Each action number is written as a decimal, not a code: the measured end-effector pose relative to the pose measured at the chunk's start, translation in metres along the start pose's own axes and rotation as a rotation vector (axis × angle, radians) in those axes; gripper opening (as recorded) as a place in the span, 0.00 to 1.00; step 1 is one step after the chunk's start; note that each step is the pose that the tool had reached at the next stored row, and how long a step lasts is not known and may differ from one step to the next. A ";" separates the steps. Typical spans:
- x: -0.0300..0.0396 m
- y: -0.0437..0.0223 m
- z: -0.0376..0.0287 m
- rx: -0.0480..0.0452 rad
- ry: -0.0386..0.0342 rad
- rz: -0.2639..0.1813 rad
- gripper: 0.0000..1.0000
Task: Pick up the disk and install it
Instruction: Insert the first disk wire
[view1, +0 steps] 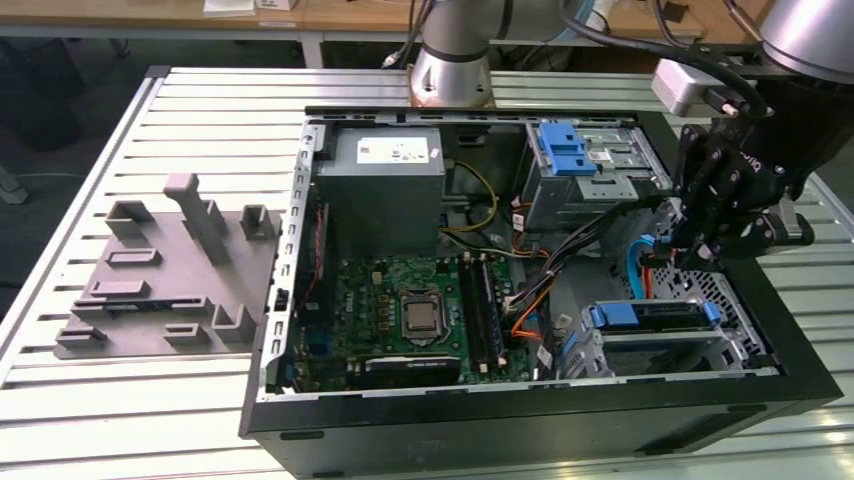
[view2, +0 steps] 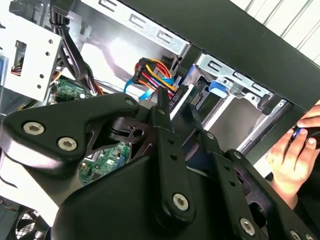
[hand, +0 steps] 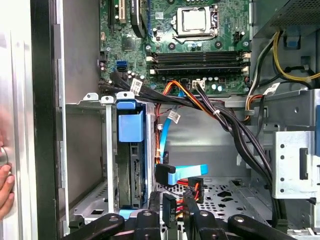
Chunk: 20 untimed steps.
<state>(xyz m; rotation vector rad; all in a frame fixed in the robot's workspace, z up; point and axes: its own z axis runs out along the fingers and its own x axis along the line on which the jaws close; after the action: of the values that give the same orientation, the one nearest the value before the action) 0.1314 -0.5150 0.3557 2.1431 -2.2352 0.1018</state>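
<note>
The disk (view1: 649, 317) sits inside its metal bay at the case's front right corner in the exterior view, blue rails along its edges. In the first wrist view the disk (hand: 131, 172) stands on edge in the bay under a blue tab. My gripper (view1: 678, 254) hangs over the case's right side, just behind the bay. In both wrist views its black fingers (hand: 153, 212) stand a narrow gap apart and hold nothing. A black cable connector (hand: 168, 206) with red and yellow wires lies below the gap of the gripper (hand: 172, 209) (view2: 176, 103).
Bundled cables (hand: 220, 117) cross the case beside the bay. The power-supply box (view1: 380, 165) and a silver cage with blue latch (view1: 577, 152) fill the back. A person's hand (view2: 295, 150) rests outside the case wall (hand: 42, 125). A grey fixture plate (view1: 167, 270) lies at the exterior view's left.
</note>
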 end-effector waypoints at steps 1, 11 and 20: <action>-0.0003 0.0000 0.0003 0.0002 0.0036 0.000 0.32; -0.0026 0.0002 0.0032 0.0016 0.0352 0.000 0.24; -0.0027 0.0002 0.0034 0.0000 -0.0026 0.001 0.17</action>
<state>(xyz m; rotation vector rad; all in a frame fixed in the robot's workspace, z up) 0.1314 -0.5126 0.3520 2.1434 -2.2376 0.0991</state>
